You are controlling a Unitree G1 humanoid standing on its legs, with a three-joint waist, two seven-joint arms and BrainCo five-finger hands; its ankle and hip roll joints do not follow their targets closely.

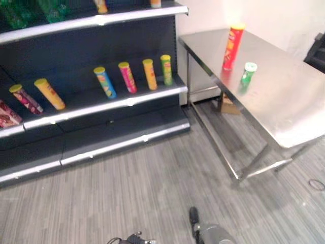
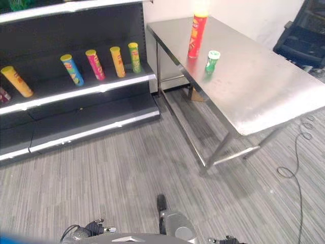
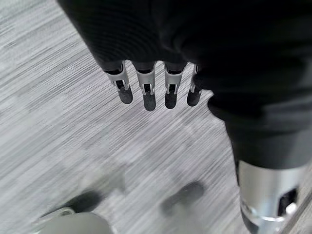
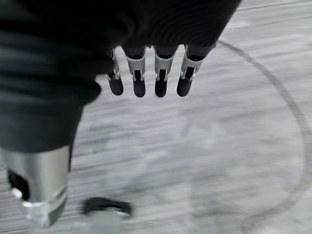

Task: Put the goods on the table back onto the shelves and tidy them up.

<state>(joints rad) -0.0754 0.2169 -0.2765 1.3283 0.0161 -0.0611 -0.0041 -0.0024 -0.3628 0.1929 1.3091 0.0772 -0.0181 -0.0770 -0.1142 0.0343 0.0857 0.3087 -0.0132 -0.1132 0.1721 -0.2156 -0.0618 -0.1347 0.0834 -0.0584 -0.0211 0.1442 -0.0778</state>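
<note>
Red can (image 1: 232, 47) stands upright on steel table (image 1: 284, 96), near its far end by the wall. Short green can (image 1: 248, 74) stands upright just beside it, closer to the camera, apart from it. Both sit near the table edge that faces the shelves.

Dark shelf unit (image 1: 101, 104) is left of the table. On its middle shelf stand tall cans in a row: green (image 1: 166, 69), orange (image 1: 149, 74), pink (image 1: 127, 77), blue (image 1: 105, 82); further left, apart, a yellow can (image 1: 49, 93) and a dark red one (image 1: 25, 98). All stand upright.

Left hand (image 3: 146, 87) hangs over grey floor (image 1: 152, 193), fingers straight, loose, holding nothing. Right hand (image 4: 146, 75) same, fingers relaxed, empty, over the floor.
</note>
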